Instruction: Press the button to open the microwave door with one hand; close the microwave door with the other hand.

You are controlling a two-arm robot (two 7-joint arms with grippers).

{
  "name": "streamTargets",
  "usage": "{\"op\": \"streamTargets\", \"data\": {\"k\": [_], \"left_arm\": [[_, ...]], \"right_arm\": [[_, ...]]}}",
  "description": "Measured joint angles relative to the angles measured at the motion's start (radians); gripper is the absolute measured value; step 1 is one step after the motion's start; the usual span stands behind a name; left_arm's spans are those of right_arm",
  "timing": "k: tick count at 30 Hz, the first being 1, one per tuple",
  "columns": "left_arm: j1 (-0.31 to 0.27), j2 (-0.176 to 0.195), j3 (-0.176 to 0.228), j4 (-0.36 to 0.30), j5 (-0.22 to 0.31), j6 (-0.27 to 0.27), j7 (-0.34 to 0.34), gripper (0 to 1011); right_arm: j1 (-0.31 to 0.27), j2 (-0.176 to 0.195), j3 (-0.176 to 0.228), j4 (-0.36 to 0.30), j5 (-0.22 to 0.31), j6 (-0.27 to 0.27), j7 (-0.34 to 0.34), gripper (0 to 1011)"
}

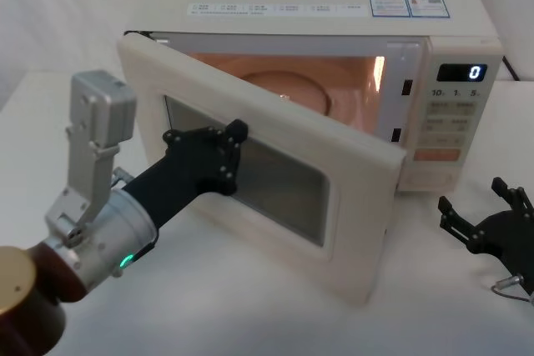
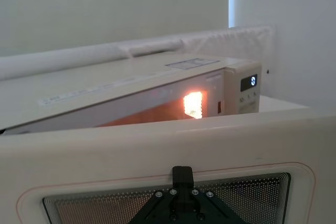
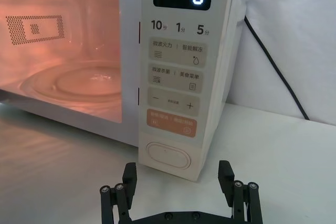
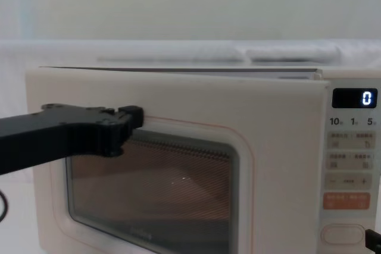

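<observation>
White table (image 1: pixel 250 306) carries the microwave (image 1: pixel 334 18) at upper centre of the head view, cavity lit orange. Microwave door (image 1: pixel 250 106) stands partly open, swung toward frame left. Left hand (image 1: pixel 229 152), centre-left, has its tip against the door's window; whether its fingers are open or closed cannot be told. Right hand (image 1: pixel 488 218), lower right, sits spread open, holding nothing, apart from the microwave. Right wrist and chest views show the oval door button (image 3: pixel 168 156) below the keys. Chest view: door hides the cavity.
</observation>
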Motion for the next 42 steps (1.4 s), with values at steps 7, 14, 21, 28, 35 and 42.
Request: {"op": "streamTargets", "data": {"k": [7,14,21,28,35,42], "left_arm": [[-0.051,-0.040,0.031,0.036,0.018,0.015,0.022,0],[-0.109,-0.086,0.056,0.093,0.018,0.035,0.028,0],[-0.148,-0.123,0.073,0.125,0.016,0.046,0.043,0],[-0.177,-0.158,0.084,0.143,0.027,0.058,0.067,0],[-0.200,-0.192,0.087,0.168,0.036,0.066,0.090,0],[-0.226,-0.219,0.091,0.193,0.049,0.076,0.102,0]], "right_arm": [[0.000,0.000,0.000,0.000,0.000,0.000,0.000,1002],[0.000,0.000,0.000,0.000,0.000,0.000,0.000,1002],[0.000,0.000,0.000,0.000,0.000,0.000,0.000,1002],[0.000,0.000,0.000,0.000,0.000,0.000,0.000,1002],[0.000,0.000,0.000,0.000,0.000,0.000,0.000,1002],[0.000,0.000,0.000,0.000,0.000,0.000,0.000,1002]]}}
